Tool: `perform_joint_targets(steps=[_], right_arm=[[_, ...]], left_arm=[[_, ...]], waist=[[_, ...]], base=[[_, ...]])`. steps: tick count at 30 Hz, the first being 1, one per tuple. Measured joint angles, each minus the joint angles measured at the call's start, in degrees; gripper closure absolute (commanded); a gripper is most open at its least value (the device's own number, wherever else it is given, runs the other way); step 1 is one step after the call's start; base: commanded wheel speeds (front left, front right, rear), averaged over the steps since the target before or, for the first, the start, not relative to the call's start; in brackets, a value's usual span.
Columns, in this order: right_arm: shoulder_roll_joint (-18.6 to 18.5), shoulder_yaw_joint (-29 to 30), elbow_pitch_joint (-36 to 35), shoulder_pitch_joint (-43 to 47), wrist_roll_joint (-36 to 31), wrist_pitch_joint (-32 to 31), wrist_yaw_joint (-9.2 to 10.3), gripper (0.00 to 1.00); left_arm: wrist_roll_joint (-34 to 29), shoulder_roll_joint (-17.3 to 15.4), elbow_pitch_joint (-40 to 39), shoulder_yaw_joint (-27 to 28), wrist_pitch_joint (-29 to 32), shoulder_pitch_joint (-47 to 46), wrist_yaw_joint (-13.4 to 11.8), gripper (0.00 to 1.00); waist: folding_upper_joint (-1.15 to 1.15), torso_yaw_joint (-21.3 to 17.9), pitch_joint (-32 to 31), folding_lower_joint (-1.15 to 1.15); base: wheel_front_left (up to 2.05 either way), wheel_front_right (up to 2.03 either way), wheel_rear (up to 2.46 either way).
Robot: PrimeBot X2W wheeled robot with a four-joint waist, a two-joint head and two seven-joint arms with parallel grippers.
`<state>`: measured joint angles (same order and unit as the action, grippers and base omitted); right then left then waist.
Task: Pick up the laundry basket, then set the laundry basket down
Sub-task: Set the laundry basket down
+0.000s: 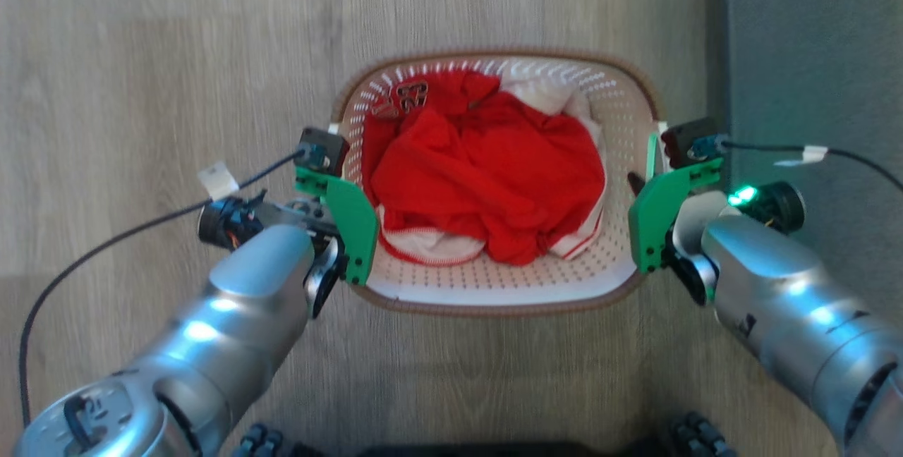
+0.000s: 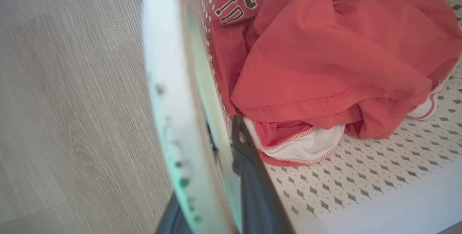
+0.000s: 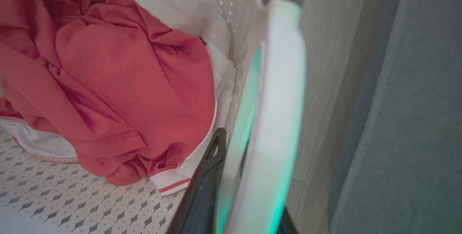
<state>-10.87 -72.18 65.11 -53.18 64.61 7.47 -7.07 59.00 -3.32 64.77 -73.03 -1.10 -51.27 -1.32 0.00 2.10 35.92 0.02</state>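
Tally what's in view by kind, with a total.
laundry basket: 1
arms: 2 (left arm, right arm), jaws shut on the basket's side handles
cables: 2 (left cable, right cable)
clothes: red and white heap, pieces too bunched to count
Total: 5, clothes aside

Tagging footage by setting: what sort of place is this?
Likely a home-style indoor room, perhaps a laundry spot: pale wood-grain plank floor, a grey wall or panel alongside, and a white perforated plastic laundry basket holding crumpled red and white clothes.
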Motion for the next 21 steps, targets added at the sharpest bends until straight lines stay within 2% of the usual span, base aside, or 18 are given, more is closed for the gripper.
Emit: perform_joint_targets(steps=[10, 21], right_arm=[[0.0, 0.5, 2.2, -5.2, 0.1, 2.7, -0.01, 1.00], [0.4, 0.5, 4.0, -7.6, 0.1, 4.8, -0.01, 1.00]], left_arm=[[-1.1, 0.0, -1.1, 0.0, -1.0, -5.5, -1.7, 1.00], [-1.6, 0.0, -1.3, 0.0, -2.1, -7.6, -2.2, 1.00]], waist=[[0.00, 0.5, 10.1, -0.01], [0.00, 0.7, 15.0, -0.02]], base=[[0.00, 0.00, 0.00], [0.00, 0.00, 0.00]])
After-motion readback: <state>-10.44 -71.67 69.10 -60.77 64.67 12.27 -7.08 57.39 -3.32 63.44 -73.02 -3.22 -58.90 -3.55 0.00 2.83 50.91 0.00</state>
